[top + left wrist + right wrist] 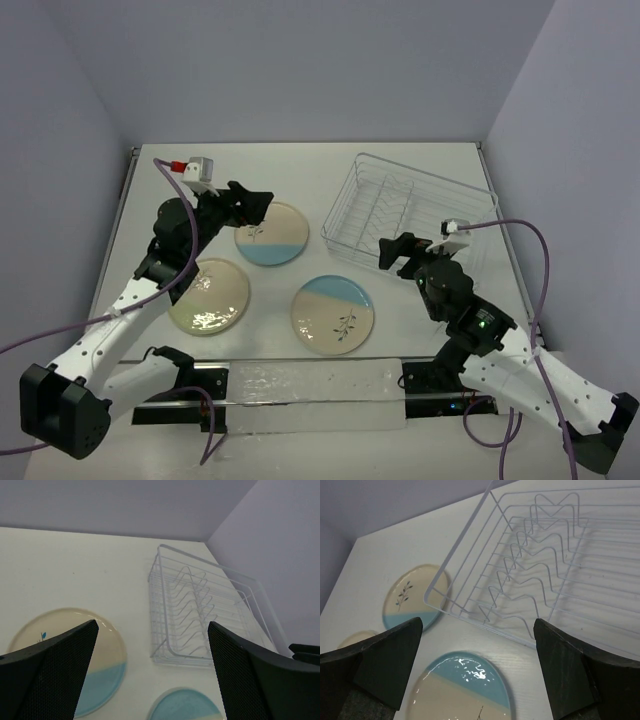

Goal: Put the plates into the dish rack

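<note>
Three plates lie flat on the table. A cream and blue sprig plate is at the back, a second one is nearer, and a plain cream plate is at the left. The wire dish rack stands at the back right with no plates in it. My left gripper is open and empty above the back plate's left edge. My right gripper is open and empty by the rack's near left corner. The left wrist view shows the back plate, the nearer plate and the rack. The right wrist view shows the rack and both sprig plates.
A clear plastic strip lies along the table's near edge between the arm bases. Lilac walls close in the table at the back and both sides. The right wall runs just beside the rack. Purple cables hang from both arms.
</note>
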You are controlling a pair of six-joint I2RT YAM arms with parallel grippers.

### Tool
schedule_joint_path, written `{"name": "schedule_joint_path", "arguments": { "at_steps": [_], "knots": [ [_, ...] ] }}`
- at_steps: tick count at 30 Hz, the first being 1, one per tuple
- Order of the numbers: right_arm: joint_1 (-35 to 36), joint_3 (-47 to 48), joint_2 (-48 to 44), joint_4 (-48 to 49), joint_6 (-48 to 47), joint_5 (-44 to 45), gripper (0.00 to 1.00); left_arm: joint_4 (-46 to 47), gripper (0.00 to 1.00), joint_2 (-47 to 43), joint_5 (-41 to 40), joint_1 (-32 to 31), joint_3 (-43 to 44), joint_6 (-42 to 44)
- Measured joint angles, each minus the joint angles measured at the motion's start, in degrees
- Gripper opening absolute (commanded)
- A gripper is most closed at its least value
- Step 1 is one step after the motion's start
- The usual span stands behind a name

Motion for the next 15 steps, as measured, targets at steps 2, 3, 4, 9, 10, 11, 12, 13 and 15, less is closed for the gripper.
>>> {"name": "schedule_joint_path", "arguments": {
  "at_steps": [2, 3, 4, 9, 10, 11, 12, 13, 15],
  "knots": [
    [0.0, 0.0, -0.6, -0.4, 0.0, 0.3, 1.0, 0.9, 0.99, -0.4, -0.3, 0.0, 0.0, -0.8],
    [0.0, 0.0, -1.0, -0.5, 0.1, 0.4, 1.0, 1.6, 0.99, -0.6, -0.2, 0.0, -0.1, -1.2],
    [0.0, 0.0, -1.5, -0.7, 0.1, 0.5, 1.0, 2.5, 0.99, -0.7, 0.4, 0.0, -0.4, -1.6],
    [0.0, -1.3, -3.3, -1.5, 0.1, -0.6, 1.0, 5.2, 0.99, -0.5, 4.5, 0.0, -2.5, -2.8],
    [0.0, -1.5, -3.4, -1.9, 0.0, -1.2, 1.0, 5.6, 0.99, 0.0, 5.8, 0.0, -3.1, -3.0],
    [0.0, -1.7, -3.4, -2.2, -0.1, -2.2, 1.0, 6.1, 0.99, 0.7, 7.3, 0.0, -3.8, -3.3],
    [0.0, -1.8, -3.3, -2.8, -0.4, -3.5, 1.0, 6.9, 0.99, 1.7, 8.9, 0.0, -4.5, -3.9],
    [0.0, -1.8, -3.1, -3.2, -0.8, -4.9, 1.0, 7.6, 0.99, 2.8, 10.2, 0.0, -5.3, -4.5],
    [0.0, -1.8, -2.3, -3.9, -1.4, -8.0, 1.0, 8.5, 0.99, 5.3, 12.1, -0.2, -7.0, -5.9]
  ]
}}
